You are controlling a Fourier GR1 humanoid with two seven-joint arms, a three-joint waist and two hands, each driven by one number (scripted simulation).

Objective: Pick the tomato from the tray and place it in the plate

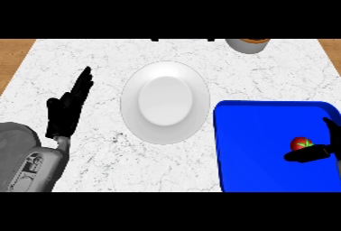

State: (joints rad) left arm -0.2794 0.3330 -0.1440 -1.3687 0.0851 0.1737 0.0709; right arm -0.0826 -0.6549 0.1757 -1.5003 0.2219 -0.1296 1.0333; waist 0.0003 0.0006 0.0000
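The tomato (301, 143) lies in the blue tray (260, 149), toward the tray's right side and about midway between its far and near rims. It is red with a green stalk end facing up. The right hand (313, 153) comes in from the tabletop's right edge and sits at the tomato: the thumb lies just under its near side and a finger rises past its right side, so the hand is spread around it with the fingers not closed on it. Whether thumb and tomato touch cannot be told.

The tray holds nothing else that shows; the whole left and near part of its blue floor is bare. The tray fills the near right corner of the tabletop (80, 58), and its right and near rims run out of view.

Just beside the tray's far left corner, toward the middle of the tabletop, stands the white plate (165, 103), with nothing in it. Its right rim is near the tray's left rim but apart from it.

The left hand (66, 108) rests over the left part of the tabletop, fingers straight and pointing to the far edge, holding nothing, well apart from the plate. Bare marble lies between it and the plate.

At the far edge, right of the middle, a grey bowl (247, 44) is partly cut off by the view; something brown shows in it.
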